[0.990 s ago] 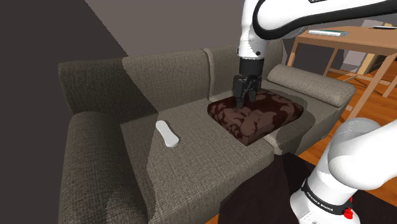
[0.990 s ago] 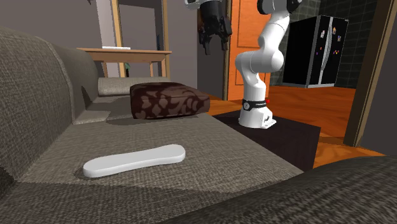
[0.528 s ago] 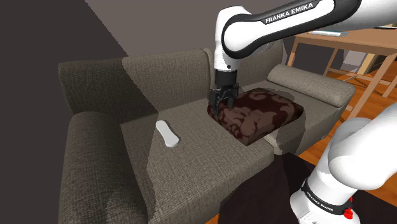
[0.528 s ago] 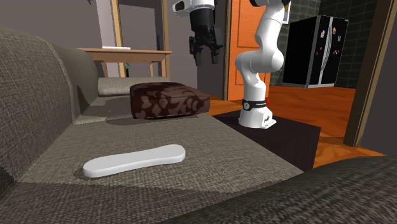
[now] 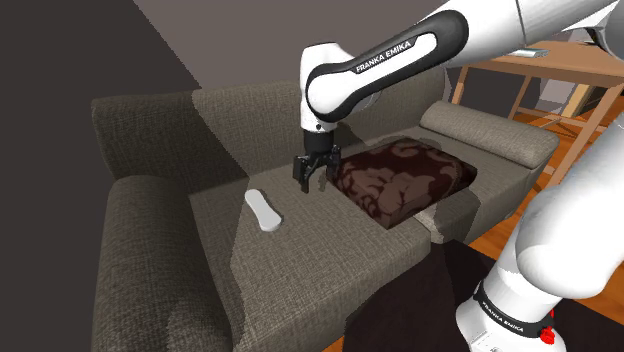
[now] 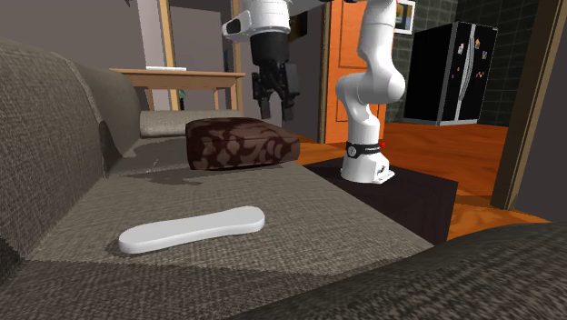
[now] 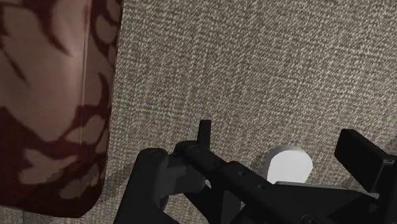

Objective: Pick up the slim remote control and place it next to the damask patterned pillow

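While the slim white remote (image 5: 263,211) lies flat on the grey-brown sofa (image 5: 300,262) seat, I see bare fabric between it and the dark red patterned pillow (image 5: 405,180). The remote is plain, elongated and round-ended. My gripper (image 5: 313,184) hangs over that gap beside the pillow, fingers spread.

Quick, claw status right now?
Claw: open, empty, hanging over the sofa seat between the white remote and the patterned pillow.
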Available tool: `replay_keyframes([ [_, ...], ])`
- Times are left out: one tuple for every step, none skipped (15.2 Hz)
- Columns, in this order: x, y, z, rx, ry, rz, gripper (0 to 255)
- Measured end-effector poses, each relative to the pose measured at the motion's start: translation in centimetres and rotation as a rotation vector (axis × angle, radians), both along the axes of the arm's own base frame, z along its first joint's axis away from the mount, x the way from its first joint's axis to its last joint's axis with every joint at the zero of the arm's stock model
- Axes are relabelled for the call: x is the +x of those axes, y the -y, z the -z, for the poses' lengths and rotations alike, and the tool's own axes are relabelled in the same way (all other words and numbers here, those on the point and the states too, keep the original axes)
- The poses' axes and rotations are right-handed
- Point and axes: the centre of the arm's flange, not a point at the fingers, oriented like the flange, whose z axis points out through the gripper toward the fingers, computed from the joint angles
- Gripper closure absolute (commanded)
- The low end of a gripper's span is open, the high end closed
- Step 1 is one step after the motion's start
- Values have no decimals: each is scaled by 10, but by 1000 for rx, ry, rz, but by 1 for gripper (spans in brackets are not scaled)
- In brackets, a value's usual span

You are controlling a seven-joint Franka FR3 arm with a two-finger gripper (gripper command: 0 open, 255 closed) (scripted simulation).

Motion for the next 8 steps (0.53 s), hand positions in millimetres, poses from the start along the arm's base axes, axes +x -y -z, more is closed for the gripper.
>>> replay_keyframes([
  [9,-4,7,-3,3,5,0],
  [18,-9,11,-6,7,11,0],
  [30,-13,16,-9,10,16,0],
  [42,-19,22,-11,14,21,0],
  [52,-23,31,-14,17,26,0],
  [66,-27,36,-17,20,31,0],
  [74,-33,42,-20,23,36,0],
  [85,-38,48,-23,27,41,0],
])
